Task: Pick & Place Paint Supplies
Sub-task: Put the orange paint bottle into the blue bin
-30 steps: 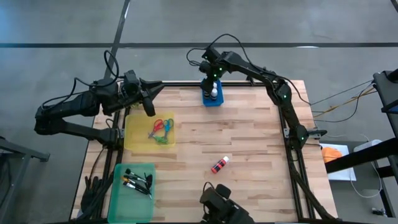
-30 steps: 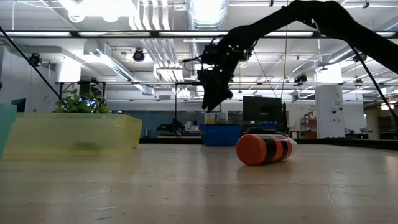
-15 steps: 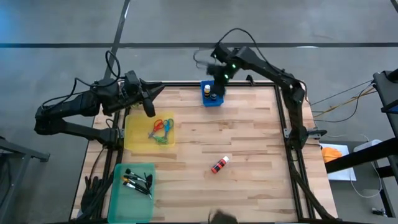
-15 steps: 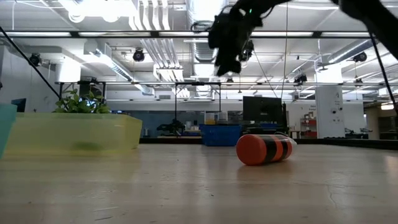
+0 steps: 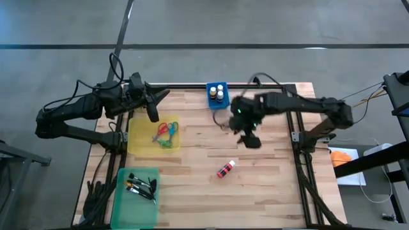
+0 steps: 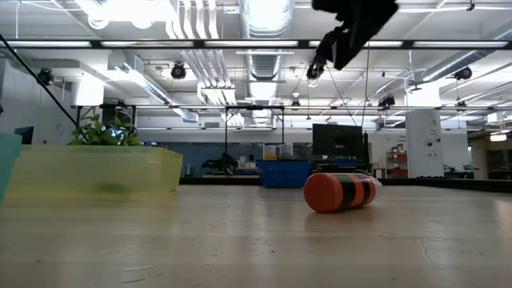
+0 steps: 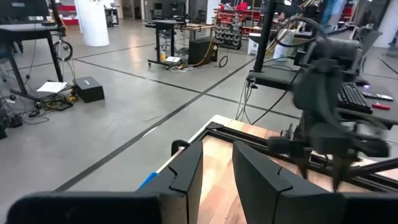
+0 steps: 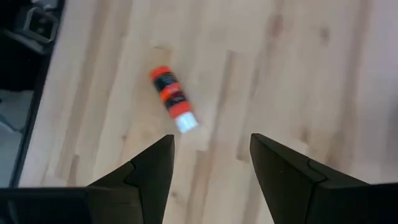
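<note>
The right tool [image 5: 250, 139] is hovering empty with jaws spread above the table [image 5: 268, 185], with the orange paint bottle [image 5: 225, 169] lying toward seven o'clock; being round, it risks rolling if nudged off-centre. The left tool [image 5: 152, 110] is waiting, narrowly parted, at ten o'clock.

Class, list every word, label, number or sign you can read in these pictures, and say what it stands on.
None can be read.
Red-and-black paint bottle with a white cap, lying on the wooden table: its dark band shows no legible print.
Signs in the room behind: too blurred to read.
</note>
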{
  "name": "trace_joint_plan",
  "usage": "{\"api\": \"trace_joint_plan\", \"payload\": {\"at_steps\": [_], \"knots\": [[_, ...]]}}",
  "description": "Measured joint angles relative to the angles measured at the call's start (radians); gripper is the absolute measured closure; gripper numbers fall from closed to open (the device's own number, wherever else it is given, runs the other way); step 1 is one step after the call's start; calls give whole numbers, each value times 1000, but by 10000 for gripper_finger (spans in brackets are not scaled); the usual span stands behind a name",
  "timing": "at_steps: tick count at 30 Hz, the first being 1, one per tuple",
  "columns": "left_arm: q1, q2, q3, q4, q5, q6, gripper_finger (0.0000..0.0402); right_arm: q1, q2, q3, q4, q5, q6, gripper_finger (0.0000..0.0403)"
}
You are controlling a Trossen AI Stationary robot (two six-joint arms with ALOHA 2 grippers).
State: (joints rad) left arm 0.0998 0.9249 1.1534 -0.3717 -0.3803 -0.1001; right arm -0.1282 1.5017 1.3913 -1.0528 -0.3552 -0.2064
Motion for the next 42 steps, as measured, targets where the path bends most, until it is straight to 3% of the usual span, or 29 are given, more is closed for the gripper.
{"api": "trace_joint_plan", "payload": {"at_steps": [5,11,18,24,33,37,42], "knots": [[0,0,0,-1,44,16,303,97,-80,-183,192,42,-18,193],[0,1,0,-4,87,14,303,152,-85,-365,477,45,-37,193],[-2,1,-1,-56,128,-31,303,169,-41,-432,625,-22,7,193],[-13,1,-3,-67,135,-38,303,242,60,-405,641,-25,-89,193],[-14,1,-3,-70,157,-39,302,255,250,-262,577,16,-111,193],[-14,1,-3,-83,173,-57,302,257,279,-245,454,16,-121,193],[-24,1,-5,-97,173,-58,302,262,270,-276,463,41,-154,193]]}}
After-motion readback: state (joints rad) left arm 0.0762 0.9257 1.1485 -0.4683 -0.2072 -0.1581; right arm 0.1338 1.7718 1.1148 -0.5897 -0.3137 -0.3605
